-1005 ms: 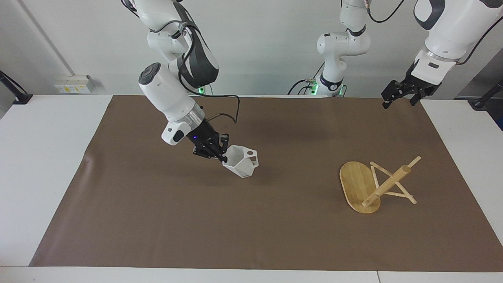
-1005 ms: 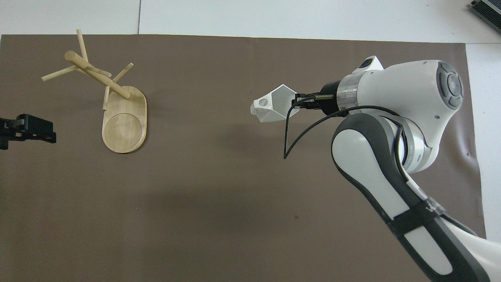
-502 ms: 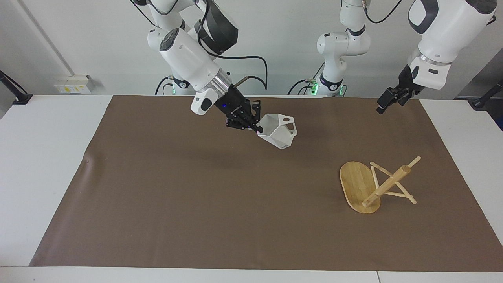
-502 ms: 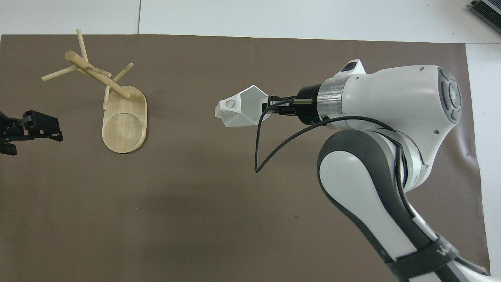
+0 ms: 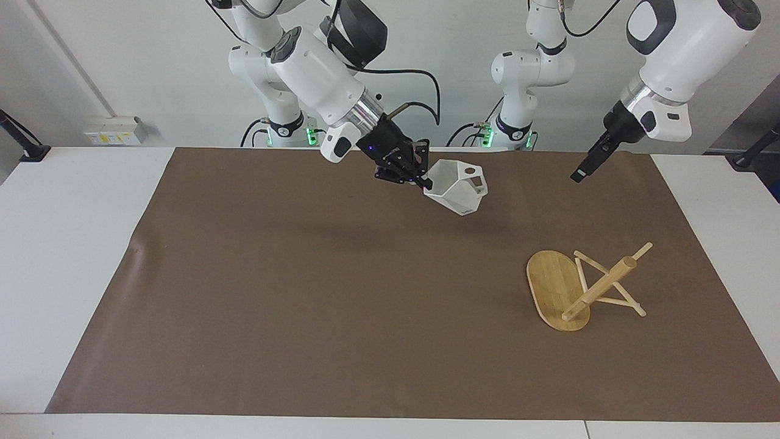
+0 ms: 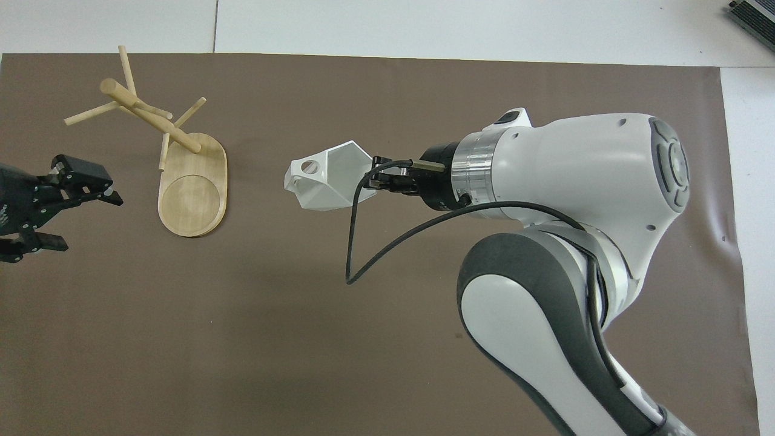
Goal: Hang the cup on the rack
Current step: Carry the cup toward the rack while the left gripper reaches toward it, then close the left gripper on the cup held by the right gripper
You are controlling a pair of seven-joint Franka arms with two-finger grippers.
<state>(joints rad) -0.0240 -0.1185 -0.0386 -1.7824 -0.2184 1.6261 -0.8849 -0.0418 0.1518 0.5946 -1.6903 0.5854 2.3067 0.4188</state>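
High facing view, steep overhead view, sharing brown mat (image 5: 304,305)

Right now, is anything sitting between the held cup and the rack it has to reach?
Nothing visible does. The right gripper holds the cup in the air over bare mat; no object lies between it and the rack. The left gripper hangs open beside the rack, apart from it.

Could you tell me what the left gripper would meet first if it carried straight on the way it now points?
Probably the brown mat. The left gripper, jaws open, points down and toward the table's middle, and its line looks free of the rack and the cup held by the right gripper, though depth is unclear.
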